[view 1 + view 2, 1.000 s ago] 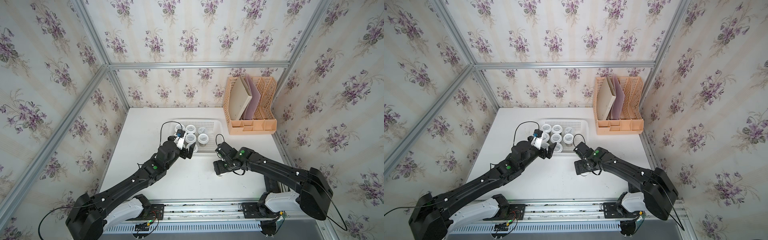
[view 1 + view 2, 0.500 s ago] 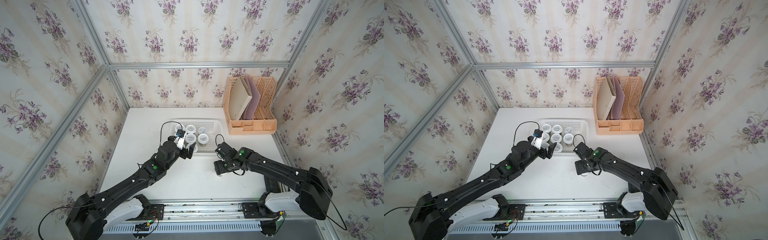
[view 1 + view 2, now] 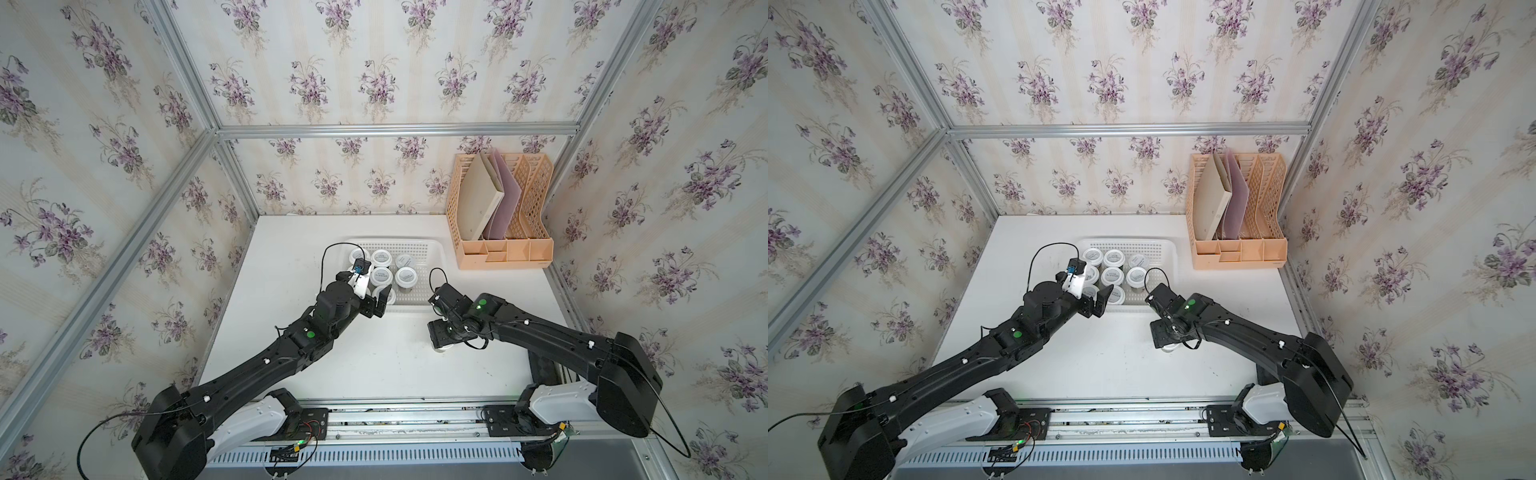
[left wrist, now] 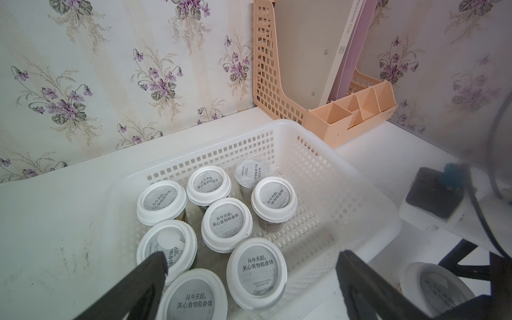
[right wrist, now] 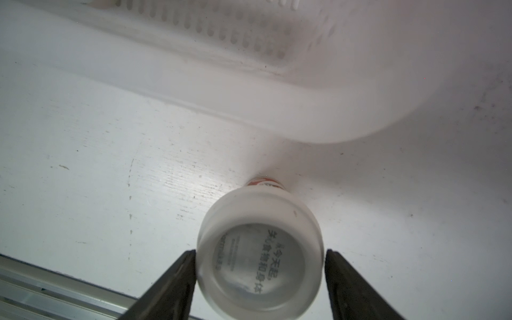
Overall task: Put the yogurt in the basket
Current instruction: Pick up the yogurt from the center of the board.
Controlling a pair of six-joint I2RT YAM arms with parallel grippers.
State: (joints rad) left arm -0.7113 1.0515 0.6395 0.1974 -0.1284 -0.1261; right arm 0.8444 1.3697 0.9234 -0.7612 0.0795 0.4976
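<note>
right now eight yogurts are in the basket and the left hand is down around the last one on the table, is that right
Wrong hand: it is the right hand that is down around the last yogurt on the table, a finger on each side of its lid, as the right wrist view shows. The eight yogurts in the basket are as you say.

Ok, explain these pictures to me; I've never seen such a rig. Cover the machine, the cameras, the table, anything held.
A robot's left arm and right arm work over a white table. Two pictures look down from overhead; two come from wrist cameras. Eight yogurt cups sit in the white basket, near an orange file rack. The left gripper hangs open over them. The right gripper straddles a ninth cup on the table; whether it grips yet is unclear.
</note>
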